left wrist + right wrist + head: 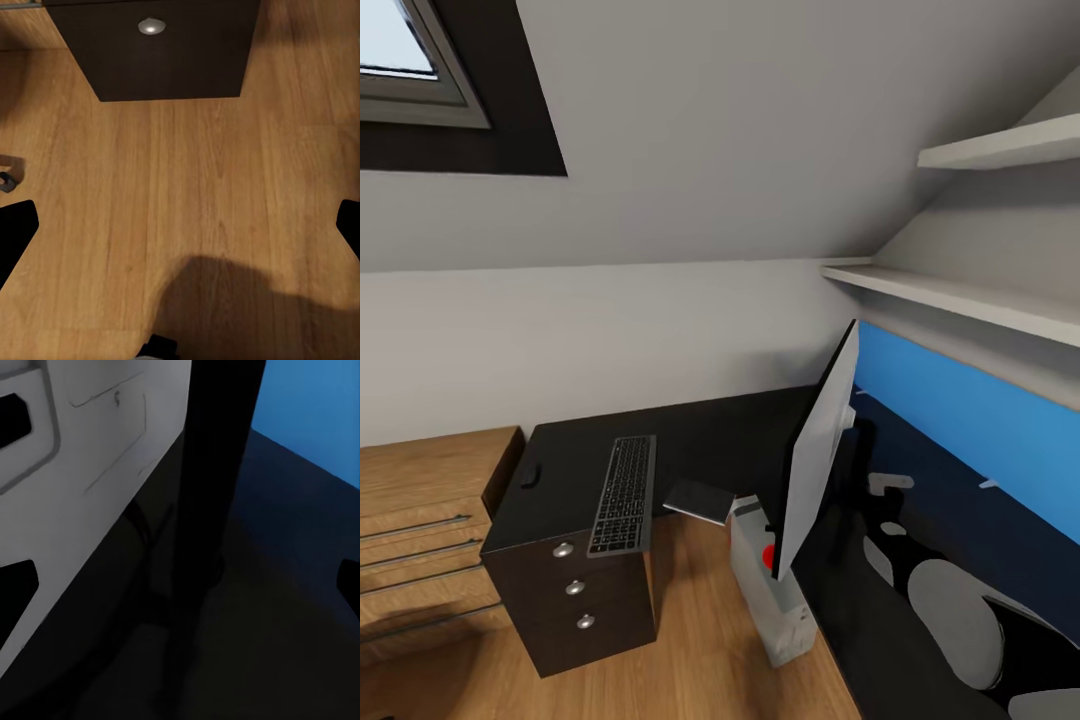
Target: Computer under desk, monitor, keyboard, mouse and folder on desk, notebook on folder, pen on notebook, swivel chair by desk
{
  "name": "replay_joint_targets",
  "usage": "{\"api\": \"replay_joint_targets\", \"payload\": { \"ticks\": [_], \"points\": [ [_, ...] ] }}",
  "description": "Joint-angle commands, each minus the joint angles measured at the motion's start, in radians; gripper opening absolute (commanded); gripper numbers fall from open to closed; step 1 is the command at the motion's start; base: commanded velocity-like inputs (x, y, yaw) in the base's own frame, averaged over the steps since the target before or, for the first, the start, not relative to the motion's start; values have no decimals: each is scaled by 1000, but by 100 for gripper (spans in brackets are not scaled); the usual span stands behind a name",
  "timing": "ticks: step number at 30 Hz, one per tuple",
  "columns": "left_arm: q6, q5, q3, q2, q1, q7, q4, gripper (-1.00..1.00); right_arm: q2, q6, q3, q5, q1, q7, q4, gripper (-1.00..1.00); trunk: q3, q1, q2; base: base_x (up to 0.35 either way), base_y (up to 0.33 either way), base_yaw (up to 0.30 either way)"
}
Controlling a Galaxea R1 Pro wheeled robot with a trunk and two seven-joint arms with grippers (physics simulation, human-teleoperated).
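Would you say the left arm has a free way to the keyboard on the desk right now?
Probably not yet: the left claw points down at the wood floor before the drawer unit, while the keyboard lies up on the desk. Nothing blocks it from above.

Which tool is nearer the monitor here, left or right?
Right. The right tool looks along the desk with the monitor close ahead, its pale back and black stand showing. The left tool faces the wood floor below the drawer unit, away from the monitor.
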Motion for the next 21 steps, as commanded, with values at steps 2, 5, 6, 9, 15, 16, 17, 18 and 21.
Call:
{"api": "replay_joint_targets", "payload": {
  "ticks": [2, 5, 6, 9, 15, 16, 17, 18, 21],
  "points": [
    [-6, 10, -8, 1, -1, 7, 0, 100, 0, -3, -6, 11, -1, -4, 2, 100, -8, 8, -16, 0, 0, 0],
    [-6, 10, -8, 0, -1, 7, 0, 100, 0, -3, -6, 10, -2, -4, 2, 100, -17, 20, -37, 0, 0, 0],
    [-6, 10, -8, 0, -1, 7, 0, 100, 0, -3, -6, 10, -2, -4, 2, 100, -21, 23, -44, 0, 0, 0],
    [-6, 10, -8, 0, -1, 7, 0, 100, 0, -3, -7, 10, -2, -4, 2, 100, -30, 35, -65, 0, 0, 0],
    [-6, 10, -8, 0, -1, 7, 0, 100, -5, -3, -9, 9, -2, -4, 1, 100, -42, 50, -93, 0, 0, 0],
    [-6, 10, -9, 0, -1, 7, 0, 100, -7, -4, -11, 9, -2, -4, 1, 100, -42, 50, -93, 0, 0, 0],
    [-6, 10, -9, 0, -1, 7, 0, 100, -8, -4, -12, 8, -2, -4, 1, 100, -42, 50, -93, 0, 0, 0],
    [-6, 10, -9, 0, -1, 7, 0, 100, -9, -4, -14, 8, -2, -4, 1, 100, -42, 50, -93, 0, 0, 0],
    [-6, 10, -10, 0, -1, 7, 0, 100, -12, -28, -55, 7, -2, -5, 0, 100, -42, 50, -93, 0, 0, 0]
  ]
}}
